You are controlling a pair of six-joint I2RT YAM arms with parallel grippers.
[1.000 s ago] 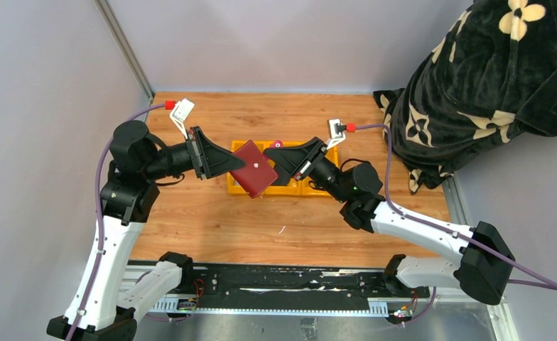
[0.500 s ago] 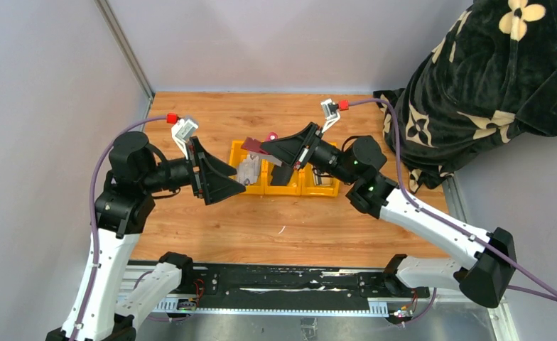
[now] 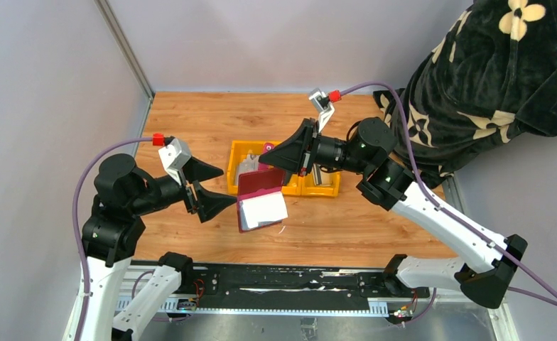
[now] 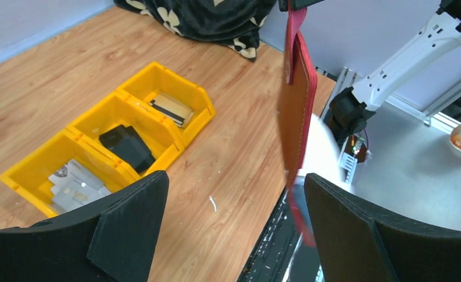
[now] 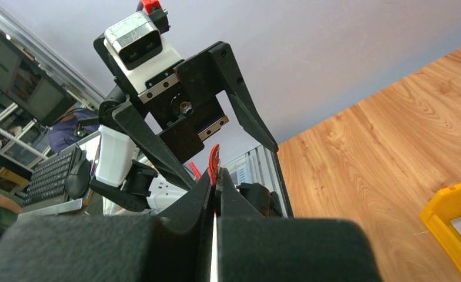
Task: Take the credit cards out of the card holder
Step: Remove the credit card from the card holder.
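My right tool (image 3: 264,166) pinches the maroon card holder (image 3: 260,193) by its top flap; it dangles open, light and floppy, above the desk (image 3: 190,121). My left tool (image 3: 227,187) gapes wide beside it; I'd grip the lower edge.

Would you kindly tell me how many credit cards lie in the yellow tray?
More than 3: silvery-grey cards in left compartment, black cards middle, tan-gold right; the card holder may hide more.

A yellow tray (image 3: 322,191) was set on the wooden table (image 3: 190,128). A black floral cloth (image 3: 474,85) was heaped at its right corner.
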